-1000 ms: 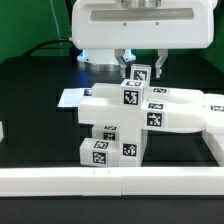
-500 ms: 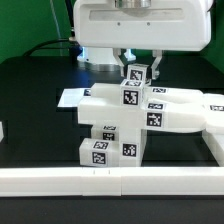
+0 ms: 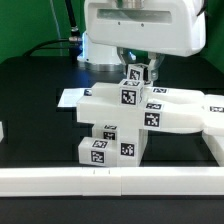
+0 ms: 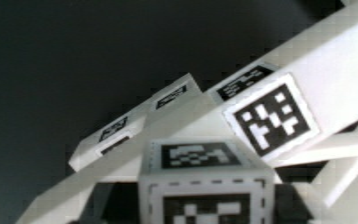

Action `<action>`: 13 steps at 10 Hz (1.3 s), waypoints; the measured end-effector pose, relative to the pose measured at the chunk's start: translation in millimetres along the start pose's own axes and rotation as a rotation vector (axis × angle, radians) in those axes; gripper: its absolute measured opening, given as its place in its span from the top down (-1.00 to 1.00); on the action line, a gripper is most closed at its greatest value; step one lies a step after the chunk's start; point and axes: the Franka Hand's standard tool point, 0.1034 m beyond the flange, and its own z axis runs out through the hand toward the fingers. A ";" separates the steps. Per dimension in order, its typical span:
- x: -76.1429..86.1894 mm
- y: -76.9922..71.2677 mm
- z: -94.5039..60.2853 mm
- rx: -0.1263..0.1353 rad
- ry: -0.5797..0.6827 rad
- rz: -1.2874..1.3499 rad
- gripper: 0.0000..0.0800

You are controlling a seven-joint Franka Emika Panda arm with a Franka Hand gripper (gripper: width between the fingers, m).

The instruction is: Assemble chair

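The arm [image 3: 140, 25] ends in a boxy white housing with rounded corners above short silvery jaws.

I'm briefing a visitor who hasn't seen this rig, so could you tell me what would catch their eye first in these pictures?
The stacked white chair at the table's middle stands out first, its blocks dotted with black-and-white tags. Right above it the gripper is shut on a small tagged part at the stack's top. A white rail runs across the foreground of the exterior view.
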 end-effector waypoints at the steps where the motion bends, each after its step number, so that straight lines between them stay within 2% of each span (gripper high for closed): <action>1: 0.0 -0.1 0.5 0.007 0.001 0.066 0.29; 7: 1.5 -3.9 1.1 0.117 0.011 0.567 0.29; 10: 3.8 -3.2 1.4 0.161 -0.021 0.781 0.29; 13: 3.0 -3.8 2.1 0.163 -0.032 0.845 0.28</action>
